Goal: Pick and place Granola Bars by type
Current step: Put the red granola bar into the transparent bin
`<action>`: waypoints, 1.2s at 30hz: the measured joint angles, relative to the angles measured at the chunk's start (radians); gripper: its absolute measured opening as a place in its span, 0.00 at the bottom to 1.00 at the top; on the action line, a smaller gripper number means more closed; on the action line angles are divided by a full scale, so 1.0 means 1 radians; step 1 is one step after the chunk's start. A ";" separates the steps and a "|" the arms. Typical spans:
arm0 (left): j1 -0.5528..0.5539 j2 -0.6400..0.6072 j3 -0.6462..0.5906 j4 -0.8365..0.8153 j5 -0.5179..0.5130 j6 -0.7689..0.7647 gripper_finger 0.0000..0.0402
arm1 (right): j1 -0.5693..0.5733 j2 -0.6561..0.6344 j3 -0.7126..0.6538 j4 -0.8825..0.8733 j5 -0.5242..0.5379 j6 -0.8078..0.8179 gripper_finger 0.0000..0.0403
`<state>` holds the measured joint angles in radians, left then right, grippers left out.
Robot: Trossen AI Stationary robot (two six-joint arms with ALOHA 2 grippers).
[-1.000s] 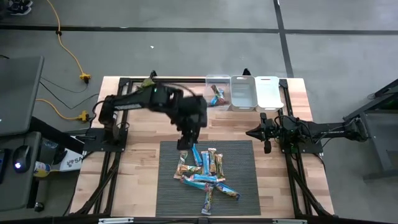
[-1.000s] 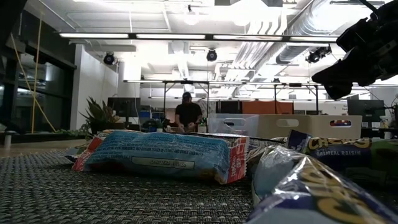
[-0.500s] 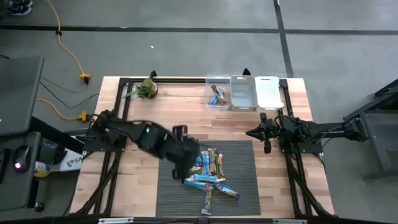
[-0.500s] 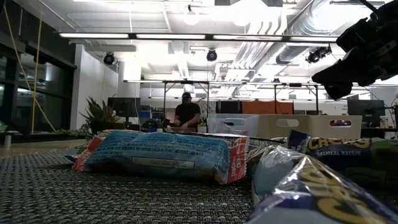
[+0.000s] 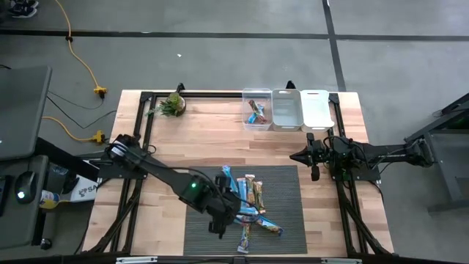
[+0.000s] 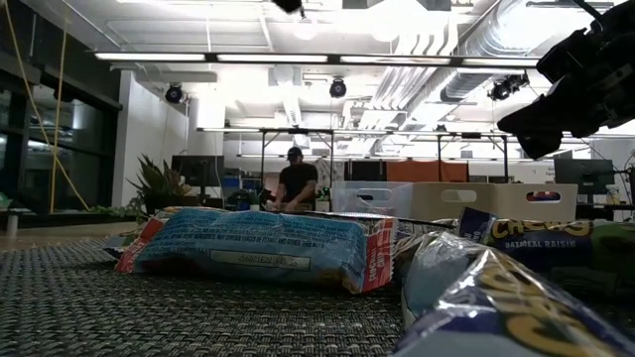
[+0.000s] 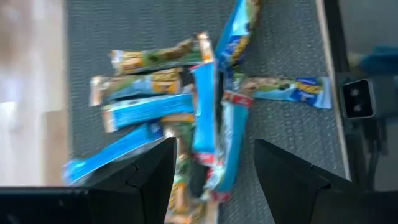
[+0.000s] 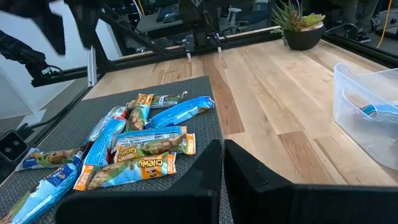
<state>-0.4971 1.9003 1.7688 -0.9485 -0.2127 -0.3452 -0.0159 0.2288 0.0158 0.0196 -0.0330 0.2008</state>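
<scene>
Since a second ago, the left gripper [image 5: 218,226] has swung from near the clear bins [image 5: 286,109] down over the grey mat [image 5: 286,205], fingers apart and empty. Granola Bars [image 5: 244,205] lie heaped on that mat. Beside the mat, the right gripper [image 5: 295,157] waits, fingers together.

Two dark jointed arms; left arm [image 5: 168,176] shows a green light
</scene>
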 joint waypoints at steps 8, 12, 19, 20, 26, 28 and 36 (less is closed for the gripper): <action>-0.001 0.000 -0.128 0.101 0.125 -0.041 0.52 | 0.000 0.000 0.000 0.000 0.000 0.000 0.00; -0.001 0.000 -0.183 0.125 0.174 -0.056 0.52 | 0.000 0.000 0.000 0.000 0.000 0.000 0.00; -0.001 0.000 -0.249 0.161 0.156 -0.055 0.52 | 0.000 0.000 0.000 0.000 0.000 0.000 0.00; -0.001 0.000 -0.256 0.166 0.152 -0.055 0.52 | 0.000 0.000 0.000 0.000 0.000 0.000 0.00; -0.001 0.000 -0.318 0.220 0.151 -0.055 0.52 | 0.000 0.000 0.000 0.000 0.000 0.000 0.00; -0.001 0.000 -0.340 0.250 0.151 -0.056 0.52 | 0.000 0.000 0.000 0.000 0.000 0.000 0.00; -0.001 0.000 -0.395 0.321 0.150 -0.055 0.52 | 0.000 0.000 0.000 0.000 0.000 0.000 0.00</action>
<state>-0.4976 1.9003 1.3739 -0.6271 -0.0622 -0.4000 -0.0159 0.2288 0.0158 0.0196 -0.0330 0.2008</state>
